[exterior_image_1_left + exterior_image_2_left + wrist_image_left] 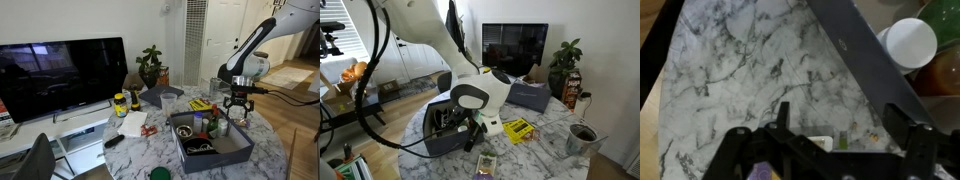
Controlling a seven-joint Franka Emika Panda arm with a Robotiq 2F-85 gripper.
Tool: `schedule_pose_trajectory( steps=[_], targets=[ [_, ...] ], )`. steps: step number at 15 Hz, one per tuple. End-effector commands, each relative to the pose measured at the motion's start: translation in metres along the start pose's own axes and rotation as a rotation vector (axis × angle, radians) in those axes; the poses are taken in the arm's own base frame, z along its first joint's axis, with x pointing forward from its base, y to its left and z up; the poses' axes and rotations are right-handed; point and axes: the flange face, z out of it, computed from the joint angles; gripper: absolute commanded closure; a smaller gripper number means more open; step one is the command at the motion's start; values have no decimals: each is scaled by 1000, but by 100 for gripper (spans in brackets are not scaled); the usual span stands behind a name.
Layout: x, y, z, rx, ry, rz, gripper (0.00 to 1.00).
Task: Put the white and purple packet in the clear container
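Observation:
My gripper (840,125) is open and empty, hovering over bare marble beside the grey-blue tray (855,50). It shows in both exterior views (237,104) (473,132), just off the tray's side. A small flat packet (486,163), pale with purple, lies on the table near its edge, a little beyond the fingertips. A purple patch (763,172) shows at the bottom of the wrist view, mostly hidden by the gripper body. A small see-through box, the clear container (171,101), stands near the edge of the table, well away from the gripper.
The grey-blue tray (236,152) holds several items, including a white-capped bottle (910,40). A yellow packet (518,128) lies on the marble. A drinking glass (582,138) stands near the table edge. A TV (60,75) and a plant (151,65) stand behind.

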Motion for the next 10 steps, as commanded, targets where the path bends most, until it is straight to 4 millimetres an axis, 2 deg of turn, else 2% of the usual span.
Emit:
schedule_pose_trajectory(
  steps=[1, 3, 4, 5, 7, 10],
  targets=[
    [0, 0, -1, 0, 0, 0, 4],
    [1, 1, -1, 1, 1, 3, 4],
    [1, 1, -2, 1, 1, 3, 1],
    [8, -7, -5, 53, 123, -1, 0],
    [18, -23, -5, 86, 235, -35, 0],
    [30, -42, 4, 111, 328, -55, 0]
  ],
)
